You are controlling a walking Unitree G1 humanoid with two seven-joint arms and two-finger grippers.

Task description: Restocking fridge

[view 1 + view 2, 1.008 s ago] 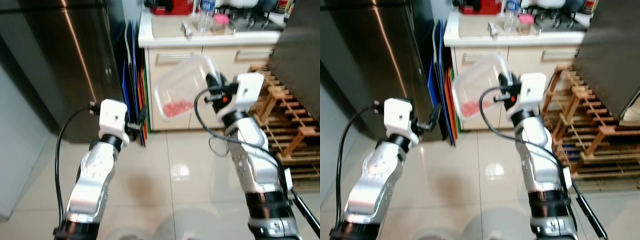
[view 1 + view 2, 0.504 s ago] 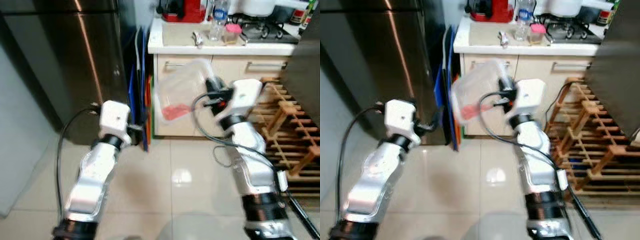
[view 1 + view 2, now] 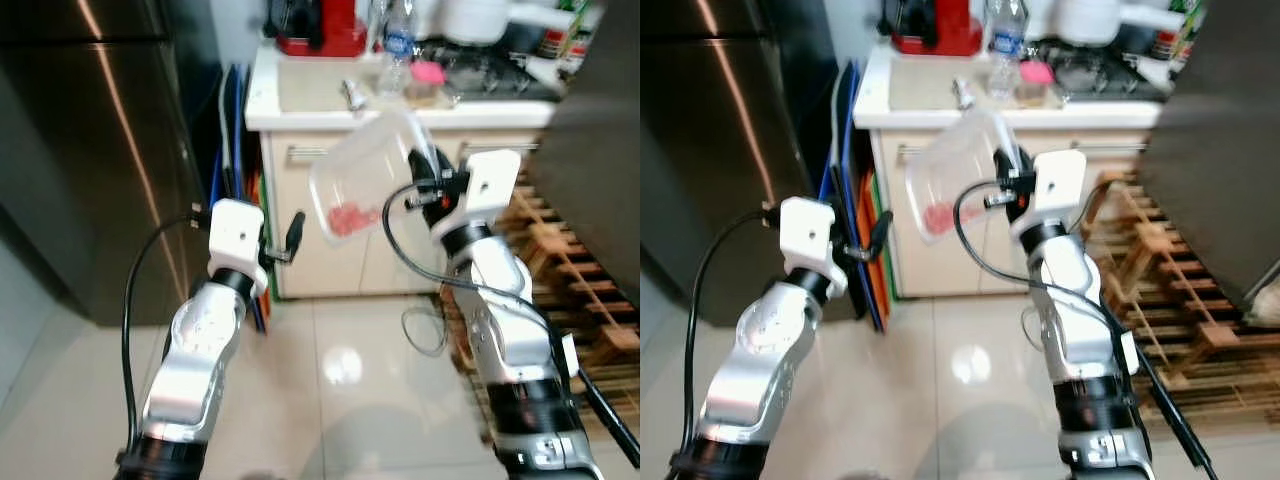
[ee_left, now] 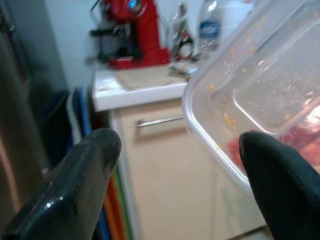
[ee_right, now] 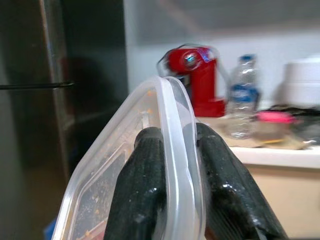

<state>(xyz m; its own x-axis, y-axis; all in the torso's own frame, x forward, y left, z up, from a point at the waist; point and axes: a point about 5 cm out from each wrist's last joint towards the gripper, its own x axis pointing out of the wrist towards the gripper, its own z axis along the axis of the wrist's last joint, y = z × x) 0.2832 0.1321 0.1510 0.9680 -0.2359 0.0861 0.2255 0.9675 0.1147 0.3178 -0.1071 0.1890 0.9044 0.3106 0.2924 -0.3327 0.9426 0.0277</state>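
Note:
A clear plastic food container (image 3: pixel 365 175) with red food in its lower corner hangs tilted in front of a cream cabinet. My right gripper (image 3: pixel 425 168) is shut on its rim, and both black fingers (image 5: pixel 145 185) pinch the lid edge (image 5: pixel 175 150). My left gripper (image 3: pixel 294 232) is raised to the left of the container and stands open, with nothing between its fingers (image 4: pixel 80 185). The dark steel fridge (image 3: pixel 90 150) stands at the left with its door closed.
A white counter (image 3: pixel 300 100) holds a red coffee machine (image 3: pixel 325 25), a water bottle (image 3: pixel 397 45) and a pink-lidded jar (image 3: pixel 427 80). Coloured boards (image 3: pixel 232 170) lean between fridge and cabinet. A wooden rack (image 3: pixel 590 320) stands at the right. Pale floor tiles (image 3: pixel 340 380) lie below.
The camera has swung, so fridge and counter sit further left in the picture. The container stays in my right gripper. My left gripper stays open beside it.

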